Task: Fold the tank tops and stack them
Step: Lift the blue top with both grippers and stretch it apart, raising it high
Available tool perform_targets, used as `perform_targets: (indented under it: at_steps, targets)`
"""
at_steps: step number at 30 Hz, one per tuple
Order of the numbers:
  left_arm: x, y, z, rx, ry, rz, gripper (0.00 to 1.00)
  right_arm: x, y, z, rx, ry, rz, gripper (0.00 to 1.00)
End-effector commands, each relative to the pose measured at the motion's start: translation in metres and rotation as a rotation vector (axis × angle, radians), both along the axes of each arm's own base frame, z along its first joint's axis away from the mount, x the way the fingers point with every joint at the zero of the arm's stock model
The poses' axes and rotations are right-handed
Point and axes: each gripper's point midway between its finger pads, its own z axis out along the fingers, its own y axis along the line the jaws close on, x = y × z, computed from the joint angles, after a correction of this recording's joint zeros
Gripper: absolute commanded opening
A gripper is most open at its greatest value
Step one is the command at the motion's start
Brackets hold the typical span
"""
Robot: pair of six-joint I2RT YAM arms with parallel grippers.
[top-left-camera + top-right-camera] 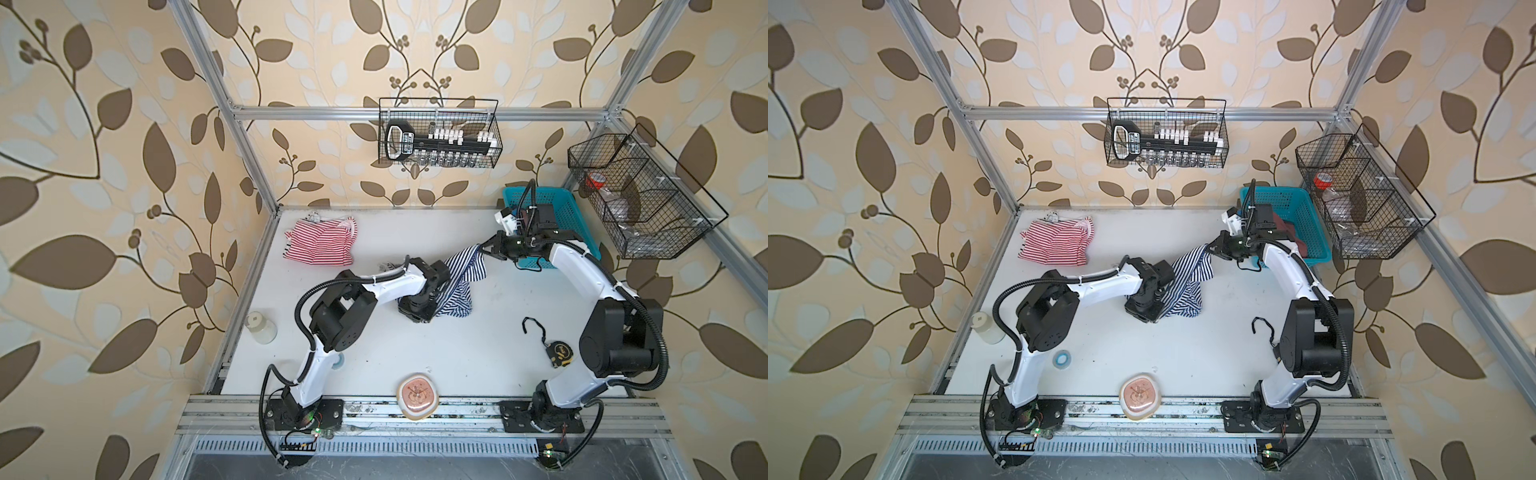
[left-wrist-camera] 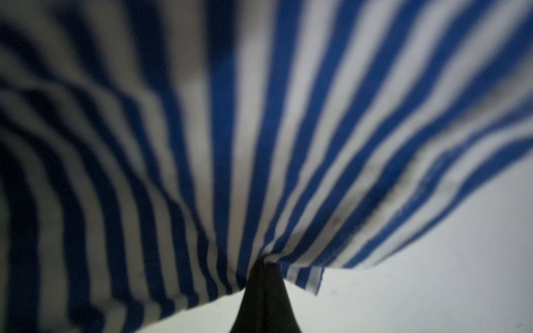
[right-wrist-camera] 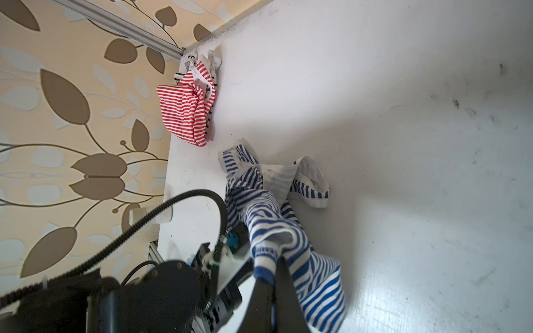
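Note:
The navy-and-white tank top (image 1: 463, 272) hangs bunched above the middle of the white table, stretched between my two grippers. My left gripper (image 2: 264, 266) is shut on a hem fold of it; striped cloth fills the left wrist view, and in both top views the fabric drapes over that gripper's fingers. Further back and higher, my right gripper (image 1: 483, 248) is shut on the other end of the tank top (image 3: 291, 230), whose straps trail on the table. The red-and-white tank top (image 1: 322, 243) lies folded at the table's back left corner, apart from both grippers.
A blue plastic basket (image 1: 557, 210) stands at the back right, behind the right arm. A tape measure (image 1: 559, 353) lies front right, a pink dish (image 1: 417, 398) at the front edge, a jar (image 1: 261, 328) at the left edge. Two wire baskets (image 1: 438, 133) hang on the walls.

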Motion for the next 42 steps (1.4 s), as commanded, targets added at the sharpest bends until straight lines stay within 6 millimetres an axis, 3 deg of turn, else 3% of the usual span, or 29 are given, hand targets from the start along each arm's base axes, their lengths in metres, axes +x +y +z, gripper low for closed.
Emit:
perform_targets:
  at_steps: [1, 7, 11, 15, 19, 22, 26, 30, 35, 39, 42]
  targets:
    - [0.006, 0.011, 0.04, -0.012, -0.107, 0.009, 0.0, -0.012, 0.001, 0.0, 0.011, 0.004, 0.015, 0.0]
    - [0.014, 0.016, 0.089, -0.112, -0.221, 0.056, 0.0, -0.023, 0.001, -0.002, -0.003, 0.003, 0.023, 0.0]
    - [0.028, 0.031, 0.136, -0.169, -0.336, 0.105, 0.0, -0.027, 0.001, 0.016, -0.017, -0.037, 0.023, 0.0]
    - [0.043, 0.06, 0.191, -0.236, -0.47, 0.175, 0.0, -0.032, 0.0, 0.053, -0.045, -0.127, 0.013, 0.0]
    - [0.055, 0.097, 0.251, -0.28, -0.637, 0.252, 0.0, -0.043, 0.001, 0.104, -0.064, -0.243, 0.005, 0.0]
    - [0.053, 0.12, 0.303, -0.337, -0.778, 0.292, 0.0, -0.056, 0.001, 0.147, -0.072, -0.346, 0.002, 0.0]
    - [0.044, 0.14, 0.355, -0.388, -0.927, 0.311, 0.0, -0.078, 0.002, 0.195, -0.072, -0.46, 0.004, 0.0]
    - [0.034, 0.154, 0.39, -0.402, -1.024, 0.316, 0.0, -0.097, 0.01, 0.221, -0.038, -0.513, 0.046, 0.0]
    - [0.023, 0.168, 0.423, -0.427, -1.127, 0.319, 0.0, -0.112, 0.019, 0.237, -0.029, -0.543, 0.095, 0.0]
    - [0.027, 0.171, 0.43, -0.406, -1.165, 0.314, 0.0, -0.107, 0.018, 0.237, -0.046, -0.544, 0.093, 0.0]
    - [0.044, 0.159, 0.428, -0.392, -1.174, 0.276, 0.0, -0.086, 0.016, 0.229, -0.063, -0.519, 0.075, 0.0]
